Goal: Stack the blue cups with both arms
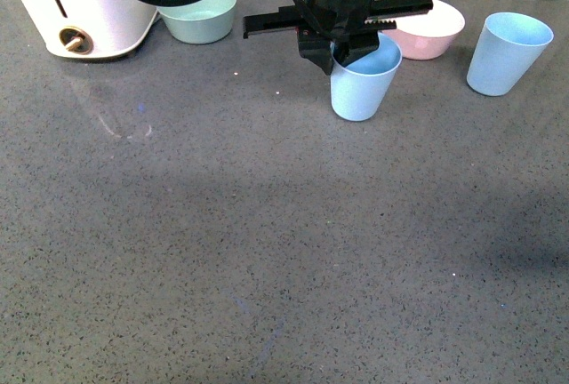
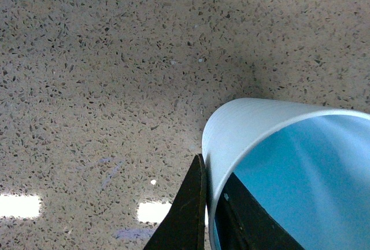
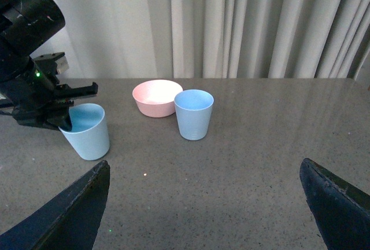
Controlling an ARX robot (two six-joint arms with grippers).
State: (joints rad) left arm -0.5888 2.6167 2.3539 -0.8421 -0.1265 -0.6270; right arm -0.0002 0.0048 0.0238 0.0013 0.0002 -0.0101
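**Thin rim hold, risk of a swinging cup**

Clamped in the left pincer (image 1: pixel 342 57) by the rim alone, one finger inside the wall and one outside: the first blue cup (image 1: pixel 363 86), near the middle of the far edge of the bench (image 1: pixel 267 251), leaning slightly. Cannot tell whether resting on the bench or just clear of it. Standing upright and free near the far right corner, beside the pink bowl (image 1: pixel 436 33): the second blue cup (image 1: pixel 507 53). Gaping wide above the bench, holding nothing: the right pincer (image 3: pixel 202 172).

Likely trouble: with so narrow a hold on smooth plastic, could pivot or slip out mid-carry. If lowered tilted, could catch the standing rim and tip that cup toward the right edge.
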